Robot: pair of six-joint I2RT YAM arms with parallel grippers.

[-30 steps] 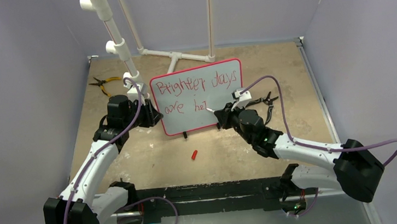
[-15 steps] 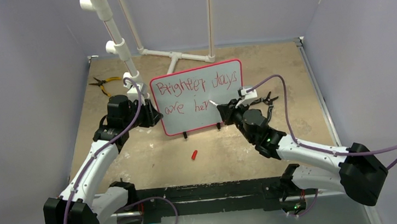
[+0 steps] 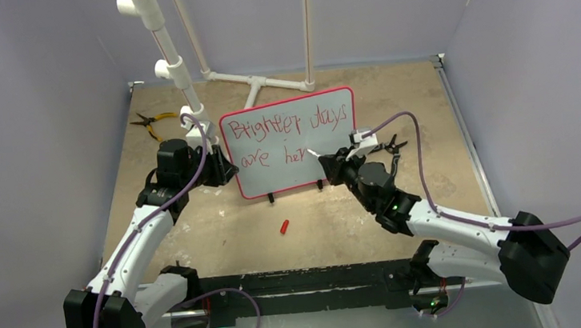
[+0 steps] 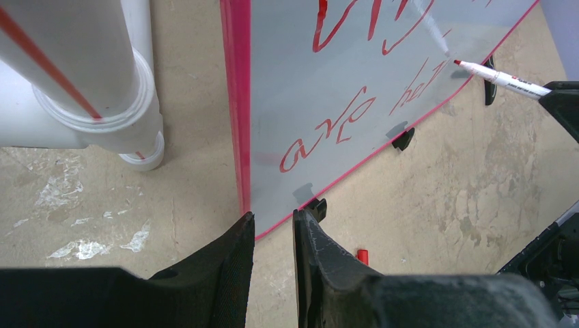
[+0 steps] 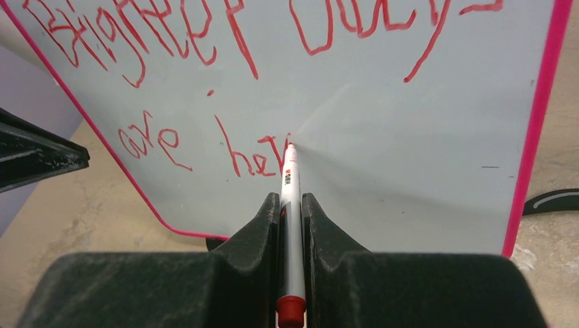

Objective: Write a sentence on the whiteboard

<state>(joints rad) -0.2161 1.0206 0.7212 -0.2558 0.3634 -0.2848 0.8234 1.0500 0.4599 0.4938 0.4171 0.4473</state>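
Note:
The whiteboard [image 3: 328, 132] stands upright mid-table on two black feet, with a red frame. The sentence [image 3: 287, 124] in red reads "Brighter days" on top and "are her" below. My right gripper [image 3: 329, 161] is shut on a white marker [image 3: 312, 153], whose red tip touches the board just right of the last letter. In the right wrist view the marker [image 5: 289, 188] runs between my fingers [image 5: 263, 212] to the lettering [image 5: 249, 160]. My left gripper [image 3: 222, 169] is part open and empty near the board's left edge. In the left wrist view its fingers [image 4: 311, 229] are in front of the board's lower left corner.
A red marker cap [image 3: 284, 227] lies on the table in front of the board. Yellow-handled pliers [image 3: 151, 123] lie at the back left. A white pipe stand [image 3: 174, 71] rises right behind my left gripper. A black tool [image 3: 392, 146] lies beside the board's right edge.
My right gripper has moved the marker up a little in the lower row, and a letter has been added after "he". The left arm and the board have not moved.

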